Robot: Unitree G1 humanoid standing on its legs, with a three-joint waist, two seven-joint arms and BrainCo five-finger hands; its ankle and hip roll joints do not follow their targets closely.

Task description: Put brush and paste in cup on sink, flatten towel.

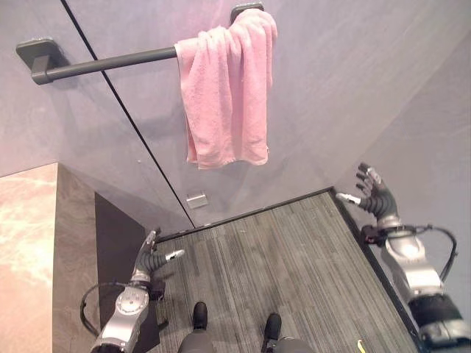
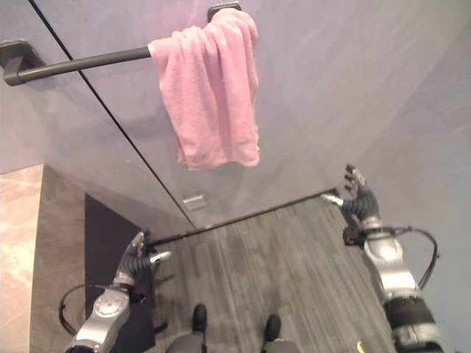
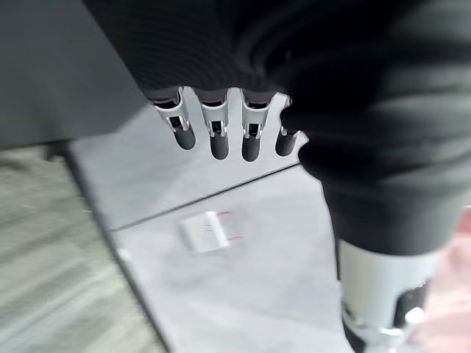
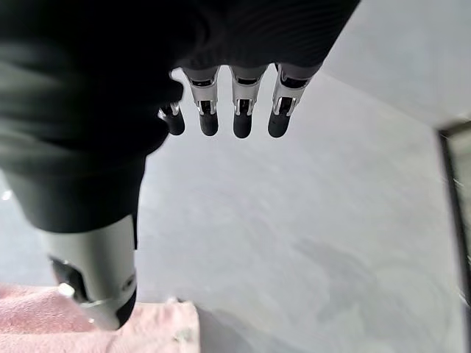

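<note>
Left eye view: a pink towel is hanging bunched at the right end of a wall bar. Both robot hands, left and right (fingers relaxed, empty), are hovering low. Right wrist view: the towel's edge is showing pink.

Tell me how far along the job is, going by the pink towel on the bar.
Nothing looks done yet. The pink towel hangs bunched at one end of the grey bar, not flattened. Nothing is in hand: the left hand and right hand are open and low, apart from the towel. Left: flattening it; brush, paste and cup can't be judged here.
</note>
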